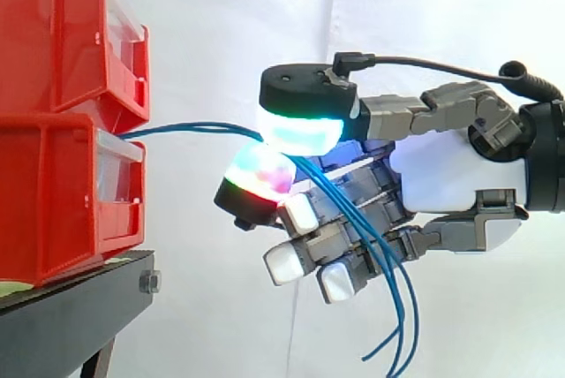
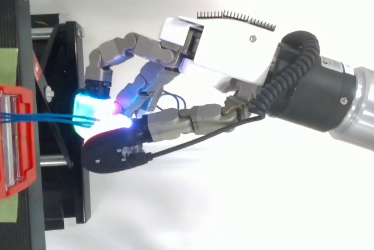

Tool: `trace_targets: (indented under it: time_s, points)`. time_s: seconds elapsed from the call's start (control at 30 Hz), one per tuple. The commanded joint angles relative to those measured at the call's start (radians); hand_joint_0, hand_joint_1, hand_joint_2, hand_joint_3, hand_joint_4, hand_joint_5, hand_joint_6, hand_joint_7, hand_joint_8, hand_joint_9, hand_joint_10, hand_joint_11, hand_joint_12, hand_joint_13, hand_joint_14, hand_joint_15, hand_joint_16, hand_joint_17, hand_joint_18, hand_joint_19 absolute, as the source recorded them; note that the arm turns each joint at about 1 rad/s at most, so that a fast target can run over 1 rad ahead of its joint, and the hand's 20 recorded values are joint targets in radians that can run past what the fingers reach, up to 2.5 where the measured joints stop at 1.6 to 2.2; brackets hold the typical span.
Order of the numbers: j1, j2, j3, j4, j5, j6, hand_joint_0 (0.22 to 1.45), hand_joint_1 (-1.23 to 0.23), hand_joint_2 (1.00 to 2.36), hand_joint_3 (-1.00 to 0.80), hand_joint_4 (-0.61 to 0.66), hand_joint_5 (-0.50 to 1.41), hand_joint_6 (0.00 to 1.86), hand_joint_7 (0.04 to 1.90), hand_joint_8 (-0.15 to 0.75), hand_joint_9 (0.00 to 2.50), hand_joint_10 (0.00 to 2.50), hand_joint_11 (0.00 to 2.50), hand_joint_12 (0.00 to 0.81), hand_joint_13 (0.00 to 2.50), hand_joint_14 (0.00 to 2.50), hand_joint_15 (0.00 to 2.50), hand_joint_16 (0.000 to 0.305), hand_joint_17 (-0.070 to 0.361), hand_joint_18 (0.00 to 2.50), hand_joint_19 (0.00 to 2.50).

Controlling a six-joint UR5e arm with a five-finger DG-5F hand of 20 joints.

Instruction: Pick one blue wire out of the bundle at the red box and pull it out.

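A bundle of thin blue wires (image 1: 190, 128) runs out of the lower red bin (image 1: 53, 192) and stretches right to my hand (image 1: 441, 170). The hand is shut on the wires. They are pinched between an upper fingertip pad (image 1: 300, 131) glowing cyan and green and a lower pad (image 1: 260, 175) glowing red and magenta. Past the pinch, several strands hang down in front of the curled fingers. From above, the blue wires (image 2: 52, 118) leave the red bin (image 2: 14, 139) and reach the glowing pads of the hand (image 2: 222, 51). How many strands lie in the pinch is hidden.
A second red bin (image 1: 62, 34) is stacked on the lower one. Both sit on a black stand (image 1: 71, 307) at the left, whose frame (image 2: 64, 191) lies below the hand's fingertips. A white curtain is behind.
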Motion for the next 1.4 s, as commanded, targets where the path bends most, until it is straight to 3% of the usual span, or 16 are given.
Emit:
trace_targets:
  time_s: [0.0, 0.37, 0.6, 0.77, 0.9, 1.2, 1.37]
  points:
    - [-0.001, 0.0, 0.0, 0.0, -0.001, 0.0, 0.66, -0.79, 1.02, -0.16, 0.22, -0.21, 0.9, 1.17, 0.415, 0.95, 0.02, 0.78, 0.478, 0.95, 0.02, 0.49, 0.062, 0.14, 0.93, 0.59]
    - [-0.003, 0.0, 0.0, 0.0, -0.001, 0.003, 0.76, -0.82, 1.01, -0.38, 0.22, -0.22, 0.89, 0.98, 0.399, 0.89, 0.02, 0.79, 0.461, 0.93, 0.02, 0.48, 0.061, 0.137, 0.92, 0.55]
    - [-0.004, 0.0, 0.0, 0.0, -0.001, 0.005, 0.67, -0.79, 1.0, -0.44, 0.28, -0.21, 0.87, 0.99, 0.408, 0.92, 0.02, 0.76, 0.466, 0.95, 0.02, 0.48, 0.06, 0.136, 0.92, 0.57]
    - [-0.004, 0.0, 0.0, 0.0, -0.001, 0.005, 0.6, -0.65, 1.01, -0.38, 0.27, -0.19, 0.85, 1.06, 0.414, 0.95, 0.02, 0.72, 0.483, 0.96, 0.02, 0.5, 0.061, 0.138, 0.92, 0.61]
    - [-0.003, 0.0, 0.0, 0.0, -0.001, 0.005, 0.59, -0.63, 1.01, -0.32, 0.25, -0.18, 0.85, 1.1, 0.419, 0.96, 0.02, 0.73, 0.487, 0.96, 0.02, 0.49, 0.062, 0.139, 0.93, 0.62]
    - [-0.004, 0.0, 0.0, 0.0, -0.001, 0.006, 0.65, -0.81, 1.02, -0.12, 0.23, -0.2, 0.9, 1.13, 0.428, 0.95, 0.02, 0.78, 0.482, 0.97, 0.02, 0.5, 0.061, 0.138, 0.95, 0.58]
    - [-0.004, 0.0, 0.0, 0.0, -0.001, 0.006, 0.64, -0.81, 1.02, -0.05, 0.25, -0.21, 0.89, 1.17, 0.422, 0.94, 0.02, 0.74, 0.479, 0.97, 0.02, 0.5, 0.062, 0.139, 0.95, 0.59]
